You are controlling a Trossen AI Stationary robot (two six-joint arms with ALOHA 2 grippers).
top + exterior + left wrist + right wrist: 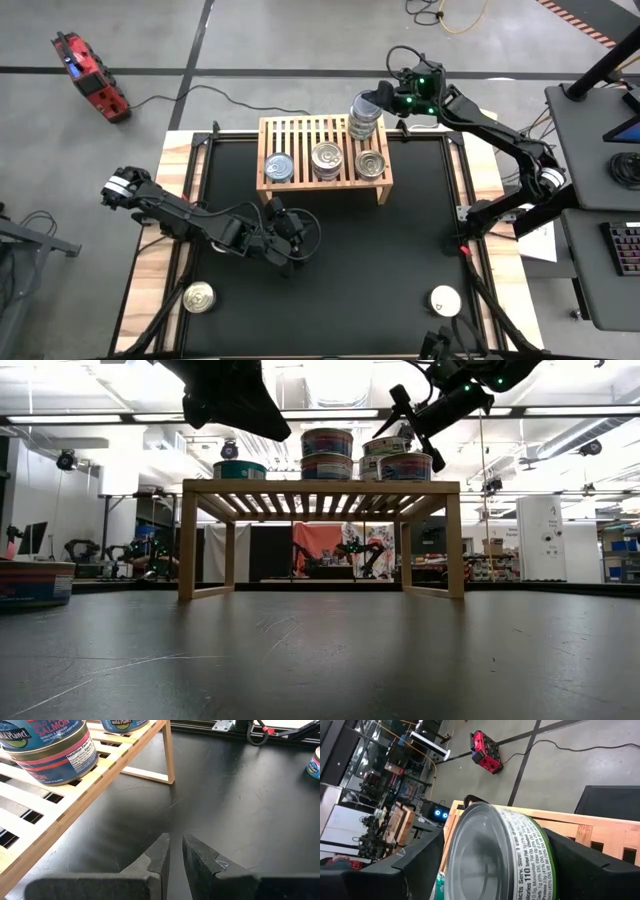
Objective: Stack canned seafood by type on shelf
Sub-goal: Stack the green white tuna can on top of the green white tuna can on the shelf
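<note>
The light-wood shelf [322, 150] stands at the table's far middle. Single tins [279, 167], [371, 164] and a stacked pair [327, 158] rest on its slats. At its far right corner stands a stack of tins [363, 125]. Just above that stack my right gripper [385, 98] is shut on a green-labelled tin [490, 855]. My left gripper [175, 849] hovers shut over the black mat in front of the shelf, next to the salmon tin [50, 750], and holds nothing. My right gripper pinches the green-labelled tin by opposite sides of its round wall [540, 845] between its two fingers [585, 870]. It comes nearly level from the table's far right. The tin is tilted, one flat end toward the wrist camera. I cannot tell whether it touches the stack below.
Two loose tins lie on the table's near side, one at the left [199, 297] and one at the right [444, 298]. A red device [88, 72] lies on the floor beyond the table. Bare mat [400, 260] spreads before the shelf.
</note>
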